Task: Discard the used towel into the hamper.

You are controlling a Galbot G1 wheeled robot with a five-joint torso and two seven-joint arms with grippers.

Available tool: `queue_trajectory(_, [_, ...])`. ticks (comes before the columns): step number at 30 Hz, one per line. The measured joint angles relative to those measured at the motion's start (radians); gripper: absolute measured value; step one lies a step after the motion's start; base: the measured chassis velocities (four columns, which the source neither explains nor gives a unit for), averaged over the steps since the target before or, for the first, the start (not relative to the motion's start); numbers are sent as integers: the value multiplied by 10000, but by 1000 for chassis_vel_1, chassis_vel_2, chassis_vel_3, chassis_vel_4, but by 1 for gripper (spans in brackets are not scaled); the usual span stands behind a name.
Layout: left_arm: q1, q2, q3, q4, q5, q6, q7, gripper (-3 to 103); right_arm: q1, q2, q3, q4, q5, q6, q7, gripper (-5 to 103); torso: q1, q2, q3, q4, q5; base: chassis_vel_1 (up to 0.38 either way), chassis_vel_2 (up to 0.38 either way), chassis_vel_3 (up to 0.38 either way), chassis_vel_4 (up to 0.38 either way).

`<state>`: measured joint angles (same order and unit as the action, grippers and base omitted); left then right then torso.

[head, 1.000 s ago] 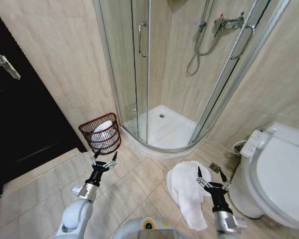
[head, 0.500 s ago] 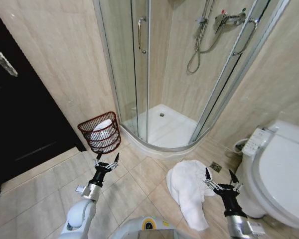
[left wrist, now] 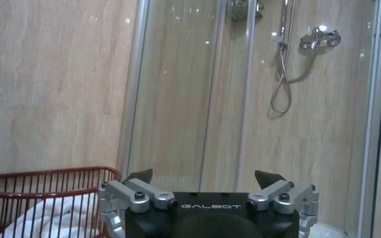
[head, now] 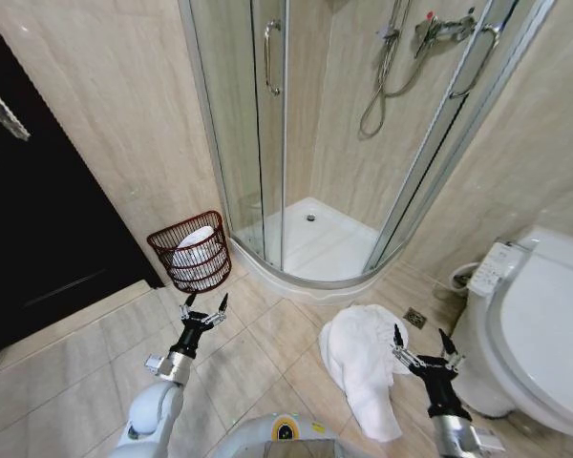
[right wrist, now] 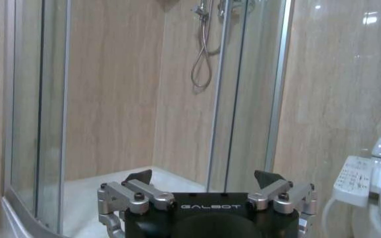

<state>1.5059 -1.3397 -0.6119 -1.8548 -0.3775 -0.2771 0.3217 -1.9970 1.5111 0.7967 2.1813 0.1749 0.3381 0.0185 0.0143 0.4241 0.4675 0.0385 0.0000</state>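
Presently both tools are spread, empty: right tool point(head: 422, 349) beside the floor towel point(head: 360, 369) at five o'clock; left tool point(head: 201, 312) below the hamper point(head: 191, 253) at nine o'clock. A loose grasp risks trailing cloth snagging the rim.

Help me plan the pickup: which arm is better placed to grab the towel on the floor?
Right. The right gripper, open, hovers at the towel; the left gripper is by the hamper.
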Motion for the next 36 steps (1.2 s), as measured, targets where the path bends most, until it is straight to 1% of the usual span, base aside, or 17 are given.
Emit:
queue_trajectory(9, [-109,-87,74,188,6,-247,228,100,82,35,-94,-197,-21,60,0,100,-128,-291,-165,0,0,0,0,0,0])
queue_trajectory(11, [-210,-100,82,426,-88,-705,589,100,115,52,-131,-289,-25,91,-7,100,-137,-358,-202,0,-1,0,0,0,0])
queue_trajectory(12, [-210,-100,82,426,-88,-705,589,100,115,52,-131,-289,-25,91,-7,100,-137,-358,-202,0,-1,0,0,0,0])
queue_trajectory(13, [-256,-100,94,565,-146,-938,731,100,130,65,-155,-346,-29,107,-18,100,-137,-378,-212,-1,0,0,0,0,0])
queue_trajectory(16, [-257,-79,91,722,-269,-1173,936,100,181,119,-233,-466,-27,148,-110,100,-138,-391,-220,0,-1,0,0,0,0])
queue_trajectory(24, [-206,-72,26,715,-284,-1234,1013,100,304,158,-227,-708,1,357,-284,100,-140,-375,-213,0,0,0,0,0,0])
queue_trajectory(36, [-238,-168,38,591,-229,-1213,1076,100,278,134,-176,-743,30,510,-291,100,-142,-332,-188,0,0,-33,43,42,-38])
